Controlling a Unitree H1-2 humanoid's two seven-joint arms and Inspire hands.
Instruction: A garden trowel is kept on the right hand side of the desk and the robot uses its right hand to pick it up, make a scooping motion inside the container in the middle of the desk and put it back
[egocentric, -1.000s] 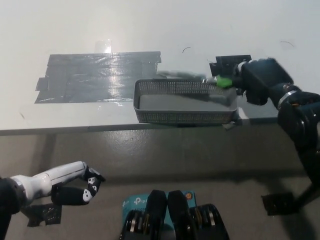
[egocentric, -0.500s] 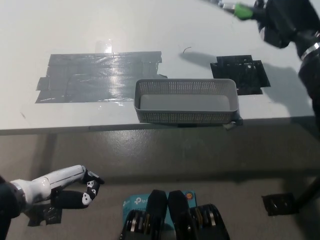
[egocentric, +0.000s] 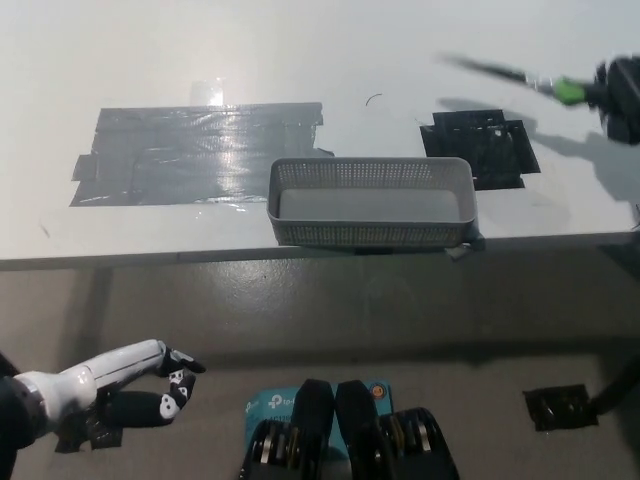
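Holding the garden trowel (egocentric: 520, 76) up at about two o'clock in the head view, the black right robot hand (egocentric: 624, 97) sits at the far right edge of the picture, partly cut off by the frame. Its fingers are wrapped around the trowel's grip, where a green band shows just beside the hand. The trowel's blade points toward nine o'clock and is blurred; it hangs above the white bench (egocentric: 300, 50), with a soft shadow lying on the surface under it.

Just below the trowel, at about three o'clock, a black patch of tape (egocentric: 480, 145) is stuck flat to the bench. The grey mesh container (egocentric: 370, 202) stands near the middle of the view, close to the bench's front edge, with its long side running from nine to three o'clock. Its inside looks bare, and the trowel is well apart from it, up and toward two o'clock. Beside the container toward ten o'clock, a wide patch of grey tape (egocentric: 195, 152) covers the bench, its right end nearly reaching the container's far left corner.

The white left robot hand (egocentric: 135, 385) rests at about seven o'clock, below the bench edge and over the floor, its dark-tipped fingers loosely curled and holding nothing.
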